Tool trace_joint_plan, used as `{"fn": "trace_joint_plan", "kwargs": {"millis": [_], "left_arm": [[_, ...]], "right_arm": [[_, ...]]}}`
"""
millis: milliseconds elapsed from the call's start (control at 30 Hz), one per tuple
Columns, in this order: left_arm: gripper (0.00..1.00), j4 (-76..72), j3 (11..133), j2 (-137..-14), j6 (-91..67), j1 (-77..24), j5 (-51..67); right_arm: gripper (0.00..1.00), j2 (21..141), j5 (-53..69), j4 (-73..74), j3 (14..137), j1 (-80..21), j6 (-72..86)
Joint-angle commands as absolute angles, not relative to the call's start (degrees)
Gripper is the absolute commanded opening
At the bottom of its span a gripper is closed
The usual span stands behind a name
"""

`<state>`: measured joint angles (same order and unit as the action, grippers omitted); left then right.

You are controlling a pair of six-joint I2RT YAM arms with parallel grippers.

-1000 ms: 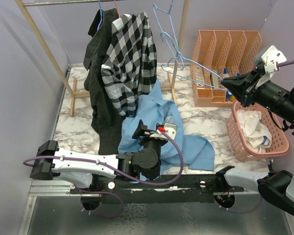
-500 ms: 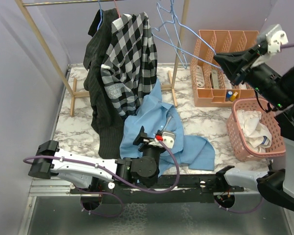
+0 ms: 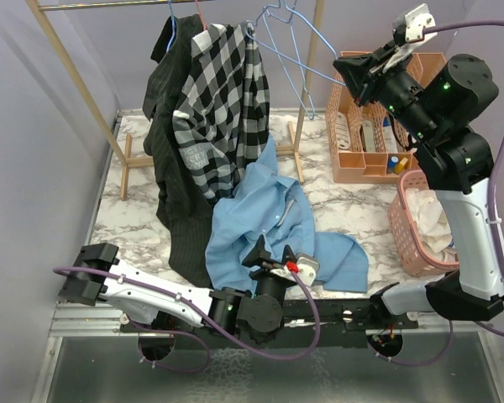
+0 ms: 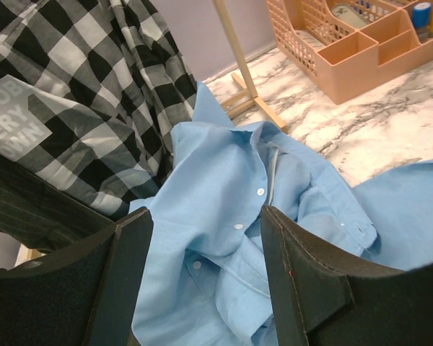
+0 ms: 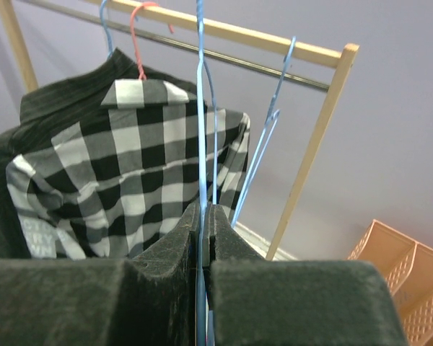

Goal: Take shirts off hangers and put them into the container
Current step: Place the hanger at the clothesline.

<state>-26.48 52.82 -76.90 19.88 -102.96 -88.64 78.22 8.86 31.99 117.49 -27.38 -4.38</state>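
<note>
Pinching blue hanger [image 5: 200, 108], right jaws, left jaws parted

Black-and-white checked shirt [image 3: 223, 101], light blue shirt [image 3: 265, 222] (salmon-pink basket [image 3: 406, 243])

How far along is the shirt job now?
Done: the white shirt lies in the pink basket, and the light blue shirt lies on the table, off a hanger. In hand: the right hand is shut on an empty blue hanger; the open left hand hovers over that shirt. Left: the checked shirt and the black pinstriped shirt hang on the rack.
</note>
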Motion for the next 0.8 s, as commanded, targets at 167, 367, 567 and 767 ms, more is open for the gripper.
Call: {"fn": "trace_joint_plan", "kwargs": {"millis": [167,367,567,767], "left_arm": [[0.63,-27.43,53.97,-77.24,17.93,-106.73,-97.82],[0.62,-27.55,55.81,-78.40,18.84,-107.72,-97.82],[0.61,-27.51,56.14,-78.36,18.81,-108.34,-97.82],[0.61,-27.51,56.02,-77.06,18.98,-108.51,-97.82]], "right_arm": [[0.01,85.09,4.99,24.23,121.64,-27.42,-1.66],[0.01,88.19,4.17,20.88,119.85,-27.41,-1.93],[0.01,90.08,2.46,20.44,118.49,-27.35,-2.21],[0.05,85.03,2.82,20.86,112.04,-27.41,-2.62]]}}
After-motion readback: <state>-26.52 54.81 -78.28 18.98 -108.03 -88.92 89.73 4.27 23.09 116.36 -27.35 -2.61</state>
